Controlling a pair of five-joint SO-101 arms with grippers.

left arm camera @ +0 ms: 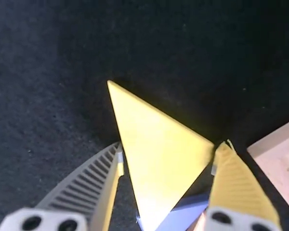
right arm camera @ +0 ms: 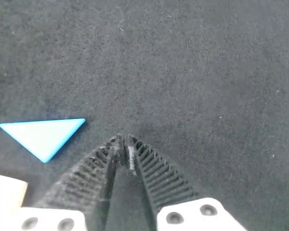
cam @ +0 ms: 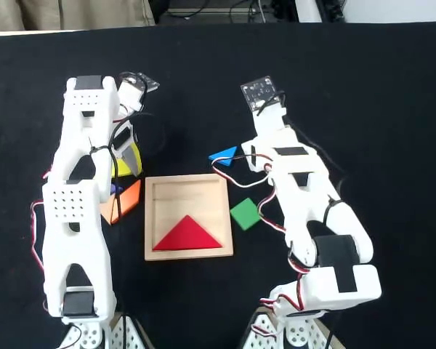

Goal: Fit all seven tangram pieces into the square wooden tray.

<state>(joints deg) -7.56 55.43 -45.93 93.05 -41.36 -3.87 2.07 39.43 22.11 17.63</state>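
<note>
The left arm stretched out long over the black surface [cam: 363, 87]. Its end effector [left arm camera: 173, 144] was spread wide around the yellow triangle [left arm camera: 156, 159], one finger against each side, and it looked like a grip, though I couldn't tell if the piece was off the cloth. The triangle's sharpest corner pointed straight ahead, away from the wrist, and its length ran that way too. A bluish piece [left arm camera: 180, 214] peeked out beneath it.

The right arm was bent at the elbow and leaned inward, its end effector [right arm camera: 121, 140] pinched completely closed on nothing, tips just beside the blue triangle [right arm camera: 43, 136]. That triangle lay flat with its long edge toward the far side.

In the square wooden tray [cam: 151, 218] between the arms lay the red triangle [cam: 187, 234], long edge along the near rim, apex pointing away. The green square [cam: 245, 214] sat just beside the tray's right rim and an orange piece [cam: 123, 200] lay by its left. Beige fabric [cam: 65, 13] and cables [cam: 240, 9] lay beyond the far edge.
</note>
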